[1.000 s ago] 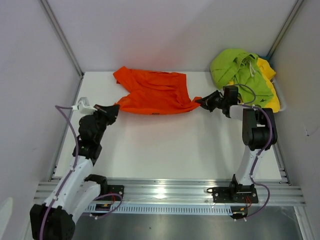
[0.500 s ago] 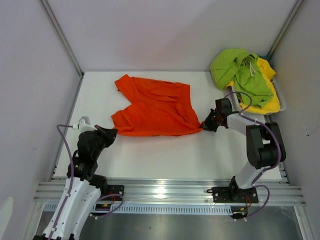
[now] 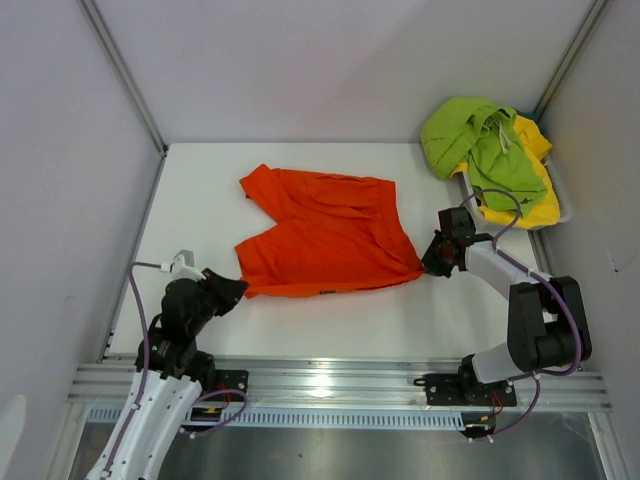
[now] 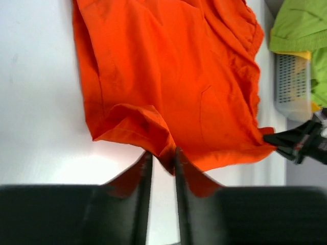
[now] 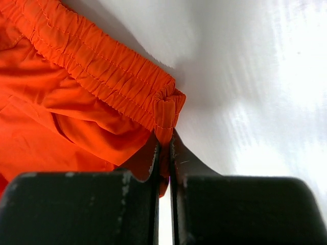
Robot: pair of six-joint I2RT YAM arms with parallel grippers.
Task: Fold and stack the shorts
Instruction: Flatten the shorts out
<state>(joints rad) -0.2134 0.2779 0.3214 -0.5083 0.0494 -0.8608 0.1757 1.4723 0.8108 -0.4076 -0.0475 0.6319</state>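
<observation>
The orange shorts (image 3: pixel 325 235) lie spread on the white table, pulled taut between both arms. My left gripper (image 3: pixel 238 289) is starting to open on their near left corner, a leg hem; in the left wrist view the cloth (image 4: pixel 168 87) bunches between the jaws (image 4: pixel 162 159). My right gripper (image 3: pixel 430 263) is shut on the near right corner, the elastic waistband (image 5: pixel 110 76), which shows pinched between the jaws (image 5: pixel 164 153). The lime green shorts (image 3: pixel 478 137) lie heaped over the yellow ones (image 3: pixel 540 190) at the back right.
The green and yellow shorts sit in a pale basket (image 3: pixel 566 210) at the table's back right corner; it also shows in the left wrist view (image 4: pixel 290 87). White walls close in the left, back and right. A metal rail (image 3: pixel 330 378) runs along the near edge.
Both grippers have pulled the orange shorts toward the near edge of the table. The shorts now lie flatter and lower in the view, slightly right of before.
</observation>
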